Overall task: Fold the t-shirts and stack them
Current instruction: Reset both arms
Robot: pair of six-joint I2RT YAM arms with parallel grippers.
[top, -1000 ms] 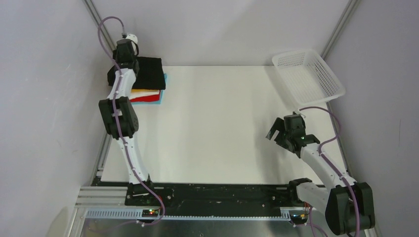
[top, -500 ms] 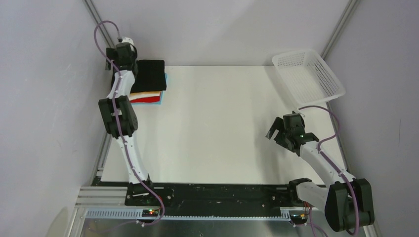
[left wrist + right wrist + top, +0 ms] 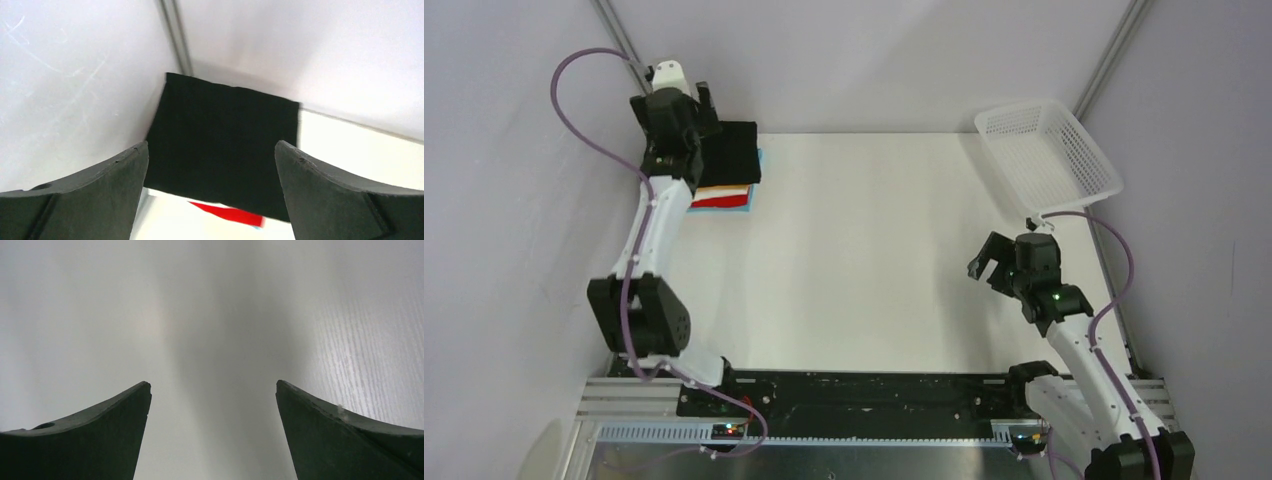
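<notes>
The t-shirts lie in one folded stack at the table's far left corner. A black t-shirt (image 3: pixel 734 150) (image 3: pixel 225 140) is on top, with red (image 3: pixel 720 201) (image 3: pixel 235 215), white and orange layers under it and a light-blue edge (image 3: pixel 753 190) at the bottom. My left gripper (image 3: pixel 707 112) (image 3: pixel 211 145) hovers open well above the black shirt's left side and holds nothing. My right gripper (image 3: pixel 986 262) (image 3: pixel 213 384) stands open over bare table at the right, far from the stack.
A white mesh basket (image 3: pixel 1074 203) sits at the far right corner, tilted over the table's edge, with nothing visible in it. Grey walls and metal posts close in the table (image 3: pixel 874 250) on three sides. The stack is tight against the left wall.
My left gripper has opened, let go of the black t-shirt and lifted off the stack, its arm swinging left. The right gripper has risen slightly.
</notes>
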